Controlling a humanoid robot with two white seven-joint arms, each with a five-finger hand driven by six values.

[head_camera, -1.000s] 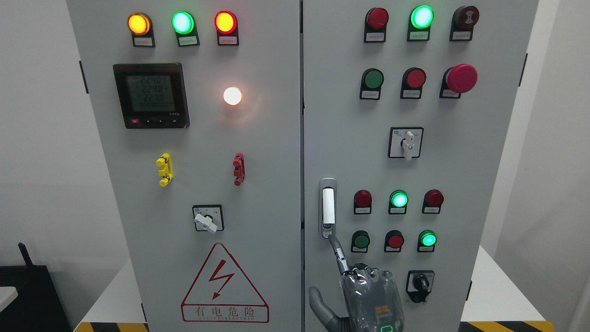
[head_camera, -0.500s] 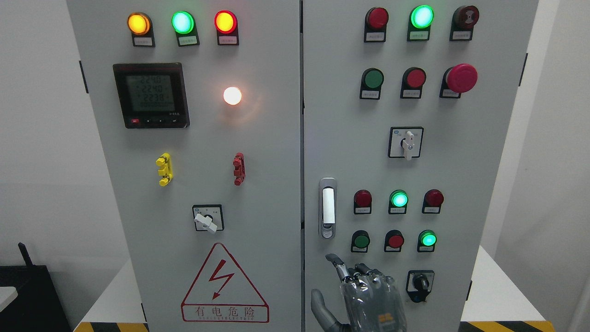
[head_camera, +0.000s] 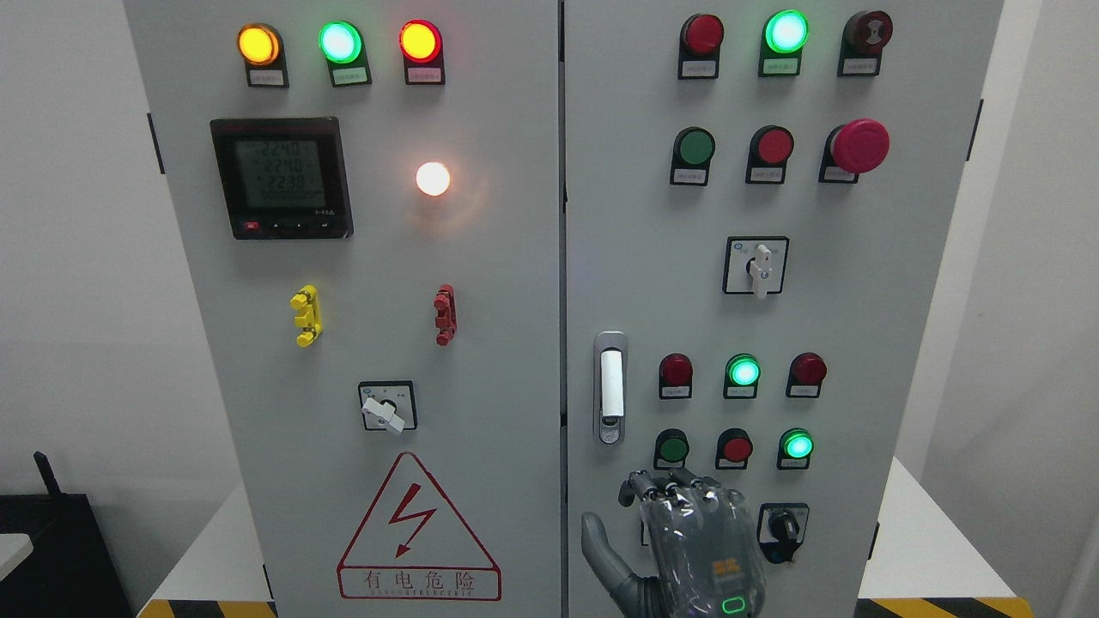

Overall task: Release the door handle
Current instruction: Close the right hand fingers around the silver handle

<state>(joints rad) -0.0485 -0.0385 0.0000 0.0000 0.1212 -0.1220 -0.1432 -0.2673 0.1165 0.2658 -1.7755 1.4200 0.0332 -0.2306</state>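
Observation:
The door handle (head_camera: 610, 386) is a silver recessed plate with a white lever, set upright at the left edge of the right cabinet door (head_camera: 859, 343). It lies flush against the door. My right hand (head_camera: 665, 502) comes up from the bottom edge, a little below and to the right of the handle. It does not touch the handle. Its fingers (head_camera: 678, 487) are curled at the knuckles and hold nothing, and the thumb (head_camera: 595, 542) sticks out to the left. The left arm is out of view.
The grey cabinet has two doors with a seam at the middle (head_camera: 562, 257). Indicator lamps and push buttons (head_camera: 743, 371) sit right of the handle. A rotary switch (head_camera: 781, 525) is just right of my hand. The left door carries a meter (head_camera: 282, 178) and a warning triangle (head_camera: 418, 532).
The index finger, stretched up to the bottom of the handle a second ago, has pulled away downward and curled in with the other fingers. The handle has not moved.

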